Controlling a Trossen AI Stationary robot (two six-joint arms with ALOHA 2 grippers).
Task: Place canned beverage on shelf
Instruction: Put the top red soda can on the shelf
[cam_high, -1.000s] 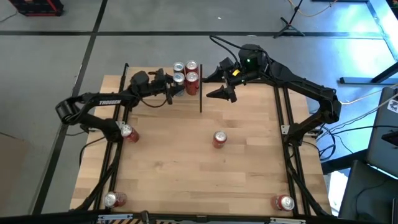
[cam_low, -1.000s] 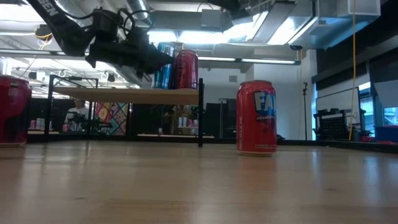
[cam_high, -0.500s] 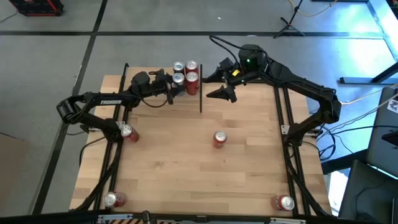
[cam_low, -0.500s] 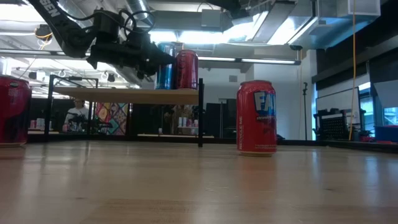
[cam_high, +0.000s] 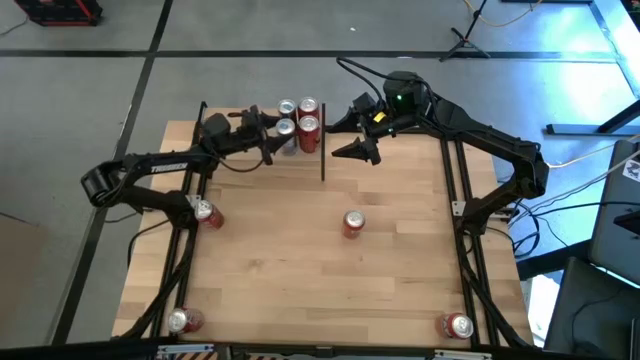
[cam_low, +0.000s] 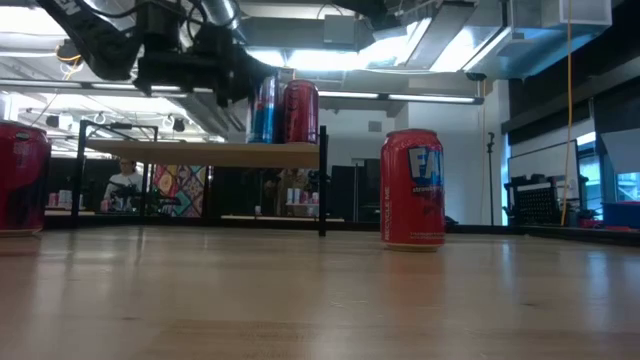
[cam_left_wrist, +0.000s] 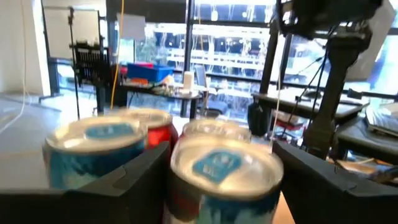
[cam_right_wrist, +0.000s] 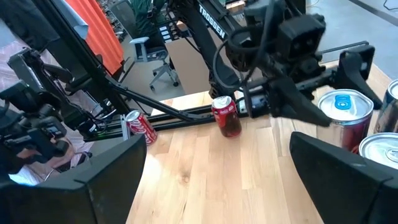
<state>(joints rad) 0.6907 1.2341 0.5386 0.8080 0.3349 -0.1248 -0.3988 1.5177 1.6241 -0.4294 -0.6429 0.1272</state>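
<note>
The shelf, a light-wood board on thin black posts, stands at the table's far side, left of centre; it also shows in the low view. Several cans stand upright on its right end, among them a blue one and a red one. My left gripper is open, just left of the blue can and a little above its top, one finger on either side without touching. My right gripper is open and empty, right of the shelf's right posts.
A red can stands mid-table. Others lie or stand at the left edge and at the near corners. The shelf's black right posts stand between the two grippers. A person sits in the room behind.
My left gripper has risen a little. The blue can, half hidden behind it in the low view before, now stands in plain sight on the shelf. The cans have kept still.
</note>
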